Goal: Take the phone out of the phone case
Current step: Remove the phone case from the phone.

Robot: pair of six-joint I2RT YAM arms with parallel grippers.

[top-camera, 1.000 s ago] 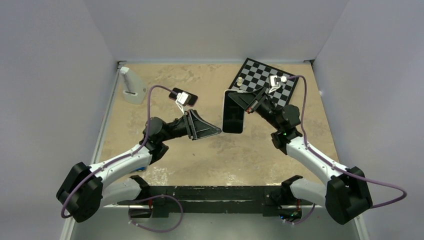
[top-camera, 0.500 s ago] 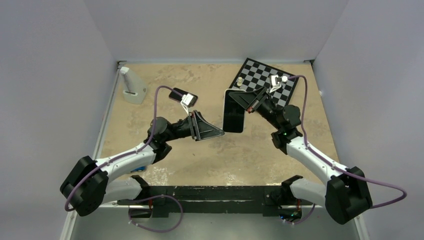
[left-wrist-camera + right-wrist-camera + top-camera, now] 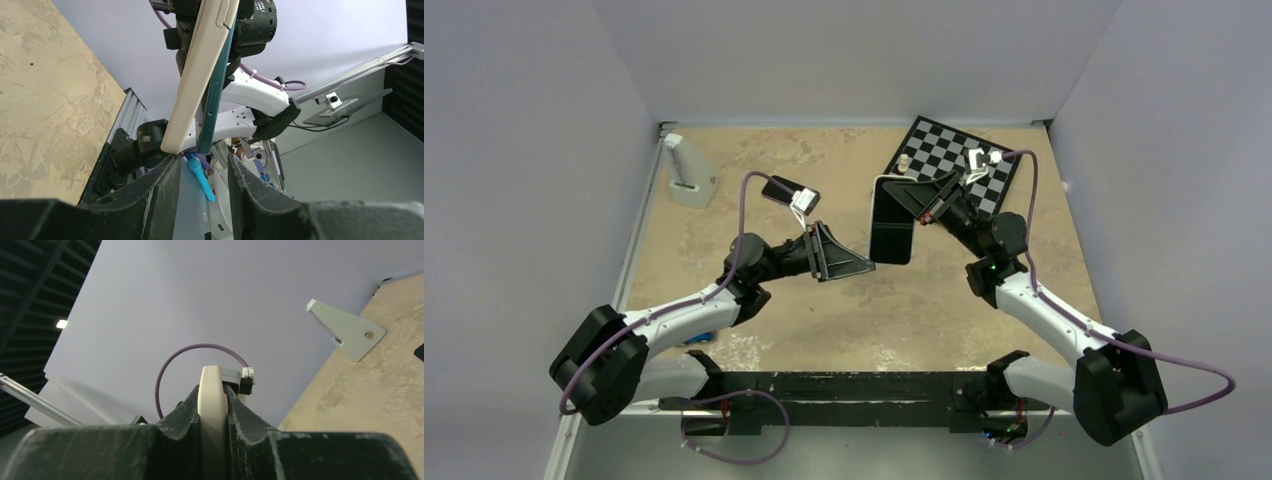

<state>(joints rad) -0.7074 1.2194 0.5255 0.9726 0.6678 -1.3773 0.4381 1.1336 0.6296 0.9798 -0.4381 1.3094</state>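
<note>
1. Black glossy-screened rectangular smartphone; held off the bench at mid-scene, long axis running near to far; from the left wrist view its dark side edge stands slightly parted from the shell at the near end, closer together toward the far end.
2. Whitish opaque phone case; lies along the back of the smartphone; its near corner touches the tip of one left finger.
3. Right hand; black, two-fingered; clamped on the far end of the phone case, whose pale edge is pinched between the fingers.
4. Left hand; fingers apart; tips just at the near end of smartphone and case, closed on neither.
5. Sandy mottled bench; carries the items below.
6. Black-and-white chequered chessboard; far right, flat on the bench, partly behind the right hand; small pale piece at its left edge.
7. White stand-shaped object; far left corner, well apart from both hands.
</note>
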